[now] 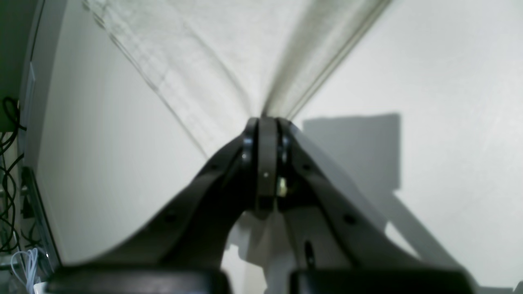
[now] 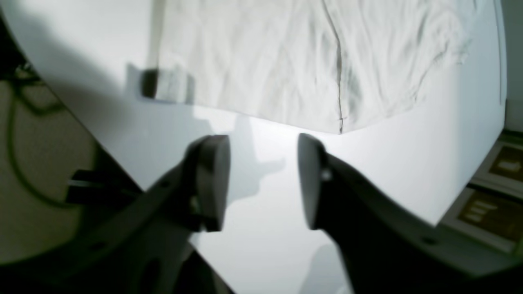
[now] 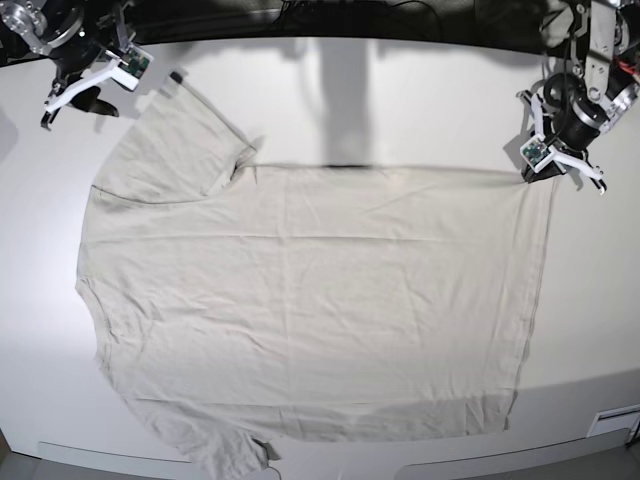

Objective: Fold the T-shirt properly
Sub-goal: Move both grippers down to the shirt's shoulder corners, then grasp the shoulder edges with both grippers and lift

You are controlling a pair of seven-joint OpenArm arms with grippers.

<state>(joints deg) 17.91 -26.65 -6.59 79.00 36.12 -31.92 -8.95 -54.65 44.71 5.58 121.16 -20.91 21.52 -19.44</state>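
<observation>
The pale beige T-shirt (image 3: 320, 290) lies spread flat on the white table (image 3: 400, 90), its neck end toward the left in the base view. At the shirt's far right hem corner, my left gripper (image 3: 548, 172) is shut on the T-shirt. In the left wrist view the cloth (image 1: 229, 53) fans out taut from the closed gripper (image 1: 267, 120). My right gripper (image 3: 85, 95) hangs at the far left, just beyond the far sleeve. In the right wrist view this gripper (image 2: 260, 139) is open with nothing in it, a short way off the sleeve hem (image 2: 286, 61).
A small dark shadow lies on the table by the sleeve's corner, also seen as a dark patch (image 3: 176, 76) in the base view. The table's near edge (image 3: 420, 462) runs close under the shirt's near side. Cables (image 1: 10, 171) hang beyond the table's edge.
</observation>
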